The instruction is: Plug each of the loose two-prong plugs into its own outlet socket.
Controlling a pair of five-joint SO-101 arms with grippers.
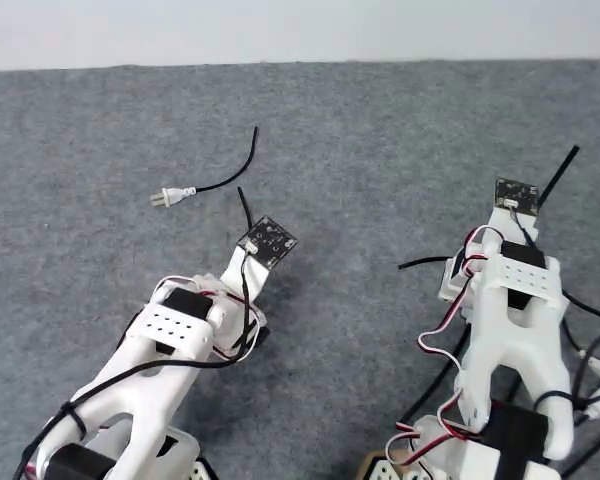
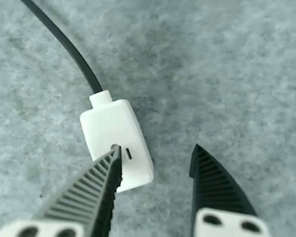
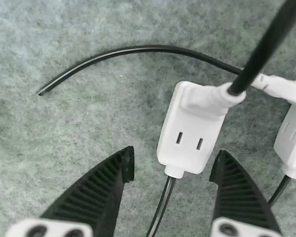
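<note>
Worktop (image 1: 380, 120): grey felt.
Left gripper (image 2: 157, 150): jaws apart, one finger (image 2: 101, 182) overlapping a white outlet socket (image 2: 116, 138), left of the worktop's middle.
Right gripper (image 3: 175, 153): jaws apart, astride a second outlet socket (image 3: 190, 131), toward the right edge.
Two-prong plug (image 1: 172, 197): loose, black-corded, lying left of centre, nearer the far edge.

We can read no text, number or sign, not even on the white outlet socket (image 3: 190, 131). The small dark board (image 1: 267, 242) on one wrist may carry tiny marks, too small to tell.
</note>
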